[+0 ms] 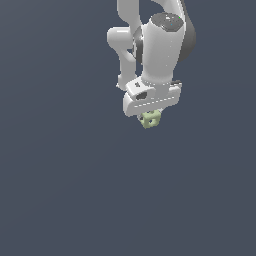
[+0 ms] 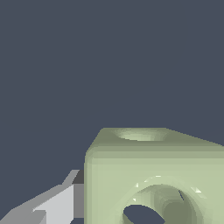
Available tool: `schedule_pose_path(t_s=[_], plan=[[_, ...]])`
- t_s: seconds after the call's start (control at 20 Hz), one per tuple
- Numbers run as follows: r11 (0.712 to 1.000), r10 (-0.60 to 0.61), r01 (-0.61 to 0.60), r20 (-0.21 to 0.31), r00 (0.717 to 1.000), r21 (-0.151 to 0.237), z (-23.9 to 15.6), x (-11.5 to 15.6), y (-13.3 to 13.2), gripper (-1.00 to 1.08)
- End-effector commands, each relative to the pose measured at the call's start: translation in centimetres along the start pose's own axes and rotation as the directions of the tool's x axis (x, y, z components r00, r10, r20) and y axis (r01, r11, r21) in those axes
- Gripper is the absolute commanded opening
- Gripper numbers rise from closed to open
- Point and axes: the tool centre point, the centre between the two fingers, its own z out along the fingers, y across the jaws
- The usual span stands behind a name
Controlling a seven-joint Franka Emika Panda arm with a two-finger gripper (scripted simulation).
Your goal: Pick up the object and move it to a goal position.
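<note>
The object, a small pale yellow-green cube (image 1: 150,119) with a round hole in its faces, sits right under the white hand of my arm in the exterior view. My gripper (image 1: 150,118) is shut on it; the fingers are mostly hidden behind the hand and the cube. In the wrist view the cube (image 2: 153,175) fills the near part of the picture, with one grey-white finger (image 2: 57,203) pressed against its side. The other finger is out of view.
A flat, dark blue-grey surface (image 1: 60,190) fills the rest of both views. No other objects or edges show.
</note>
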Motion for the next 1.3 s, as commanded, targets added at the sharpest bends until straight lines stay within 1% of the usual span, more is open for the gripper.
schedule_pose_path(t_s=[0.0,0.4,0.7,1.0,1.25], plan=[[1.000,0.000,0.000,0.000,1.000,-0.001,-2.4,-1.0,-1.6,-1.00],[1.000,0.000,0.000,0.000,1.000,-0.001,-10.0,-3.8,-6.6,-1.00],[1.000,-0.001,0.001,0.000,1.000,0.001,-14.5,-5.3,-9.5,-1.00],[1.000,0.000,0.000,-0.001,1.000,0.002,-17.4,-6.1,-11.3,-1.00],[1.000,0.000,0.000,-0.001,1.000,0.003,-18.4,-6.4,-12.0,-1.00]])
